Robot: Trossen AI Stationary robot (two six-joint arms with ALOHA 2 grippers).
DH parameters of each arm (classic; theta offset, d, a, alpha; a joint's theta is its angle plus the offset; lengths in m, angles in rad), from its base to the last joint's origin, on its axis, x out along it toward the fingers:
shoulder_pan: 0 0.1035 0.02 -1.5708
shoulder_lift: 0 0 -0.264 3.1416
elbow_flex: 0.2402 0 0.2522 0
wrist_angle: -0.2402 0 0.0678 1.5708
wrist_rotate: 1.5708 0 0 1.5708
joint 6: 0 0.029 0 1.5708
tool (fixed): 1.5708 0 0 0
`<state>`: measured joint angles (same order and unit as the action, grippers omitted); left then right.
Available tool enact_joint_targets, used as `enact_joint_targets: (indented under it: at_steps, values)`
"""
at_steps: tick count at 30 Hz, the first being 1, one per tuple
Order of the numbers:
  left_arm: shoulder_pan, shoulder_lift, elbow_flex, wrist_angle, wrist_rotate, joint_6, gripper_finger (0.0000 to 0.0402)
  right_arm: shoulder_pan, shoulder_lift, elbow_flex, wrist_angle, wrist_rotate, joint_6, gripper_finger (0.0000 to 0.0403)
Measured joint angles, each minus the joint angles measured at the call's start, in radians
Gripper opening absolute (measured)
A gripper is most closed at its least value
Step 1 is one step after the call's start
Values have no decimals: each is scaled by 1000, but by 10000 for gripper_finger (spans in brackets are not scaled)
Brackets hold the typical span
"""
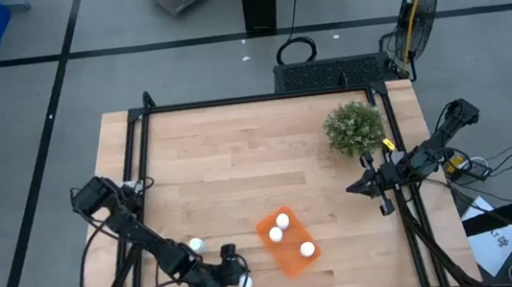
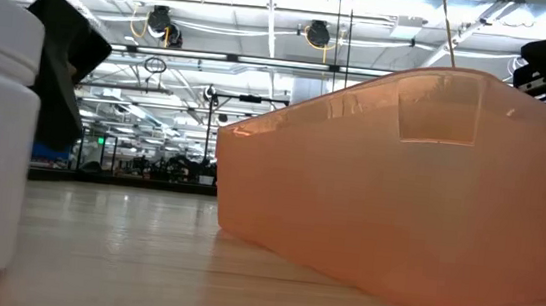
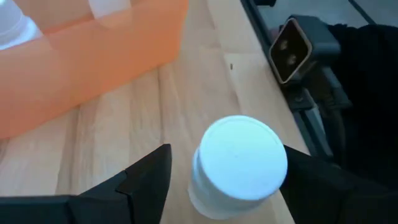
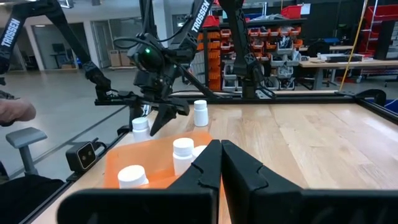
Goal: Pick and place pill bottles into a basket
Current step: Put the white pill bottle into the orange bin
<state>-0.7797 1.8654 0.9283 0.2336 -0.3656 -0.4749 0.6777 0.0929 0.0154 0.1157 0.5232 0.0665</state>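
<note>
The orange basket stands near the table's front middle with three white pill bottles in it. A fourth bottle stands on the table to its left. A fifth bottle stands upright near the front edge. My left gripper is open around it, one finger on either side, slanting down; I cannot tell whether they touch it. It also shows in the high view. My right gripper is shut and empty at the table's right.
A green bushy plant stands at the back right, near my right arm. A black frame rail and a small camera unit run along the front edge, close to the fifth bottle. Bare wood lies at the table's middle and back left.
</note>
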Motion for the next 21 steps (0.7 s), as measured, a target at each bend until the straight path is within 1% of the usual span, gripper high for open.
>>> enact_joint_targets:
  at_steps: [5, 10, 18, 21]
  values:
    - [11, -1, 0, -1, 10, -6, 229, 0, 0, 0, 0, 0, 0, 4]
    - [12, -1, 0, 43, 9, 35, 179, 0, 0, 0, 0, 0, 0, 4]
    - [36, -14, 0, 65, 9, 122, 179, 0, 0, 0, 0, 0, 0, 4]
    - [61, -18, 0, 105, 13, 180, 190, 0, 0, 0, 0, 0, 0, 4]
